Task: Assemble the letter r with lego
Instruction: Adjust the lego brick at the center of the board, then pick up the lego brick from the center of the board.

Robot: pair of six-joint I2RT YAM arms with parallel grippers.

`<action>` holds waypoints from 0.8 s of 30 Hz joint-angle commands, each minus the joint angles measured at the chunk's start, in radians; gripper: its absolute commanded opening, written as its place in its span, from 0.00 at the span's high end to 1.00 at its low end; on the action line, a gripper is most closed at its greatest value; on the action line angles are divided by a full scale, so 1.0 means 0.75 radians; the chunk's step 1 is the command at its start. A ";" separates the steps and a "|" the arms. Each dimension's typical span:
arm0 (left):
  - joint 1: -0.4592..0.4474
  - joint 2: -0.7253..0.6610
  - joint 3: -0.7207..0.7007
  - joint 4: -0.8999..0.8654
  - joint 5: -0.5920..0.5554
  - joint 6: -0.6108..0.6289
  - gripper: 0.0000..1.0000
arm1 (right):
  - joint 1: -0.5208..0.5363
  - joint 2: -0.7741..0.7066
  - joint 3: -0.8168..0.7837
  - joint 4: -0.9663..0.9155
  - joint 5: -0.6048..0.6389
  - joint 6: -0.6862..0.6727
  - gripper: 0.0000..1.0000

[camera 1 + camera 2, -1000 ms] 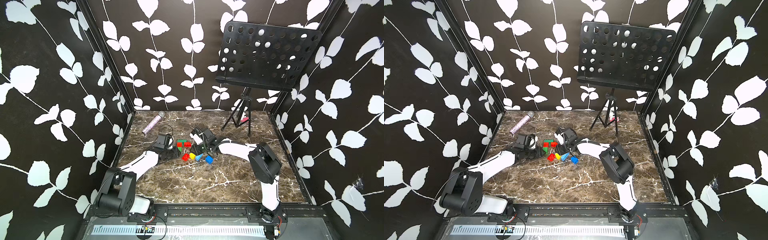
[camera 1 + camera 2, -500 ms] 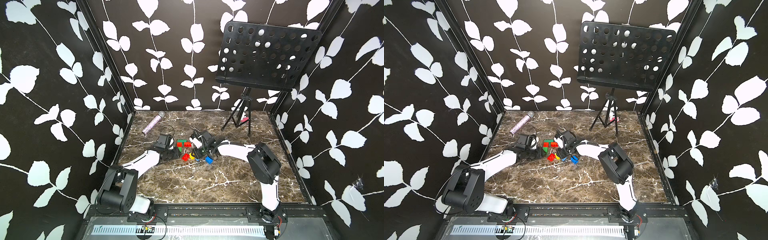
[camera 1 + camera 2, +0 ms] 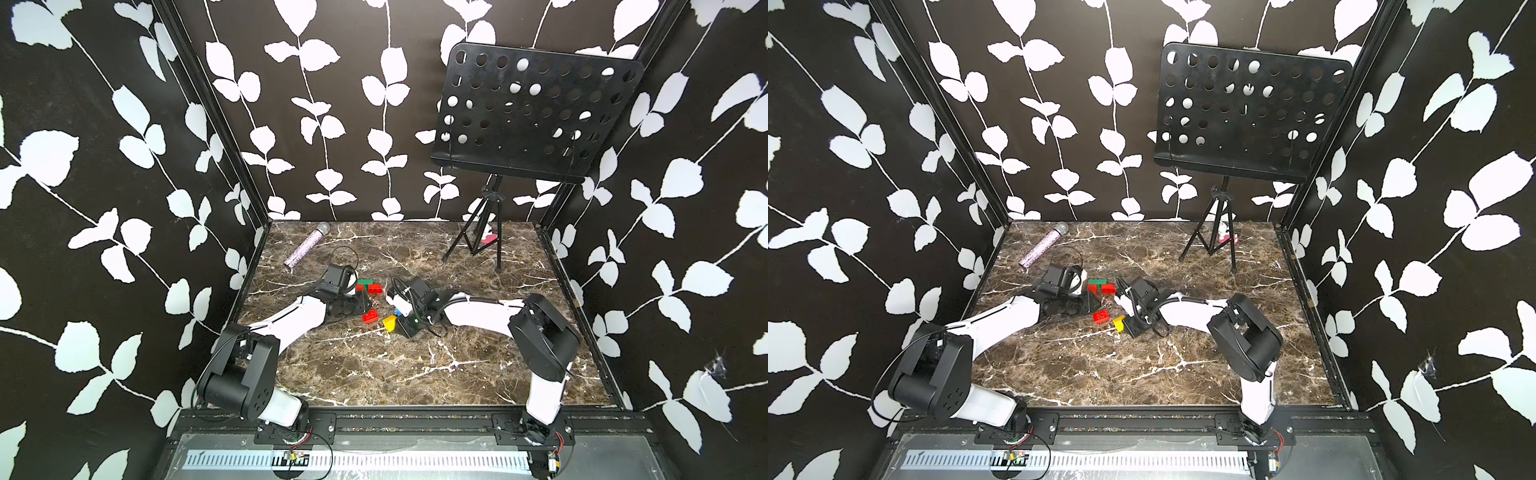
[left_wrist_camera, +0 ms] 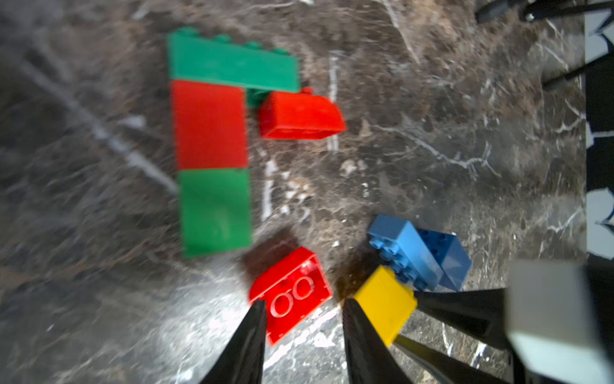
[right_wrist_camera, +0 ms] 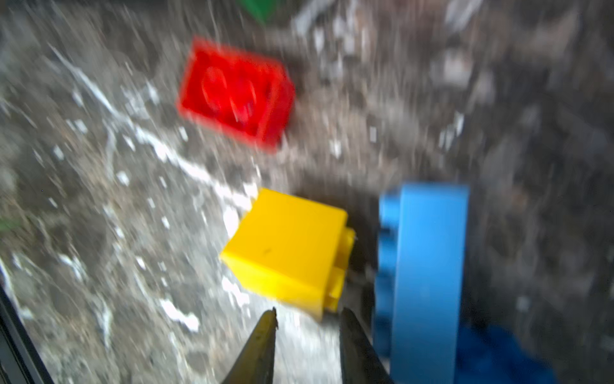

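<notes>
In the left wrist view the lego lies flat as a long dark green brick (image 4: 232, 64) over a red brick (image 4: 209, 124) and a lighter green brick (image 4: 216, 211), with an orange-red brick (image 4: 300, 114) beside them. A loose red brick (image 4: 292, 296) (image 3: 370, 316) has its corner between the fingers of my left gripper (image 4: 304, 307), which stands open; the brick touches one finger only. A yellow brick (image 5: 285, 246) (image 3: 390, 323) lies just past the tips of my open right gripper (image 5: 309, 312), with nothing between its fingers. Beside it are a light blue brick (image 5: 428, 266) and a dark blue brick (image 4: 447, 257).
A glittery microphone (image 3: 306, 245) lies at the back left of the marble table (image 3: 374, 374). A black music stand (image 3: 536, 112) on a tripod (image 3: 478, 237) stands at the back right, with a small red thing (image 3: 489, 239) behind its legs. Black leaf-patterned walls close in three sides.
My left gripper's jaws have parted around the loose red brick. My right gripper has come forward beside the yellow brick, and now covers the blue bricks in the top views.
</notes>
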State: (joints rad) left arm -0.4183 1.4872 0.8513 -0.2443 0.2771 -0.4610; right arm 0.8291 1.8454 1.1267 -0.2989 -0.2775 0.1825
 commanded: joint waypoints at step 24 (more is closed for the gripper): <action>-0.443 0.074 0.362 -0.537 -0.216 1.061 0.56 | -0.433 -0.719 -0.400 0.202 -0.242 0.194 0.61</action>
State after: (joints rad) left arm -0.7551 1.5101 1.0683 -0.5488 0.1154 0.2054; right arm 0.5140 1.3399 0.8387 -0.1757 -0.4358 0.3233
